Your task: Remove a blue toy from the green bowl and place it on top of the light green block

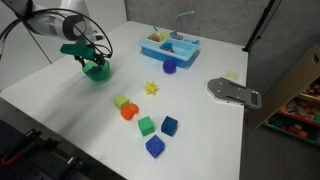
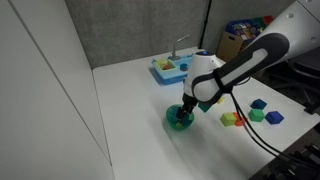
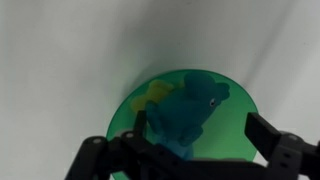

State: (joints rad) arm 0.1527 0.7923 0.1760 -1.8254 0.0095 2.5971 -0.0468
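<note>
We note the gripper [image 3: 182, 145] low over the green bowl [image 3: 128, 118], jaws spread wide and gripping nothing, the blue toy [image 3: 190, 112] lying inside the bowl between them, light green block [image 1: 121, 102] well apart.

Arm [image 2: 262, 50]: white rounded shells with black joint bands, seen in both exterior views. Gripper [image 2: 188, 106]: dark body. Fingers [image 3: 283, 152]: were matte black and angular in wrist view. Cable [image 2: 252, 128]: was thin, black, trailing.
</note>
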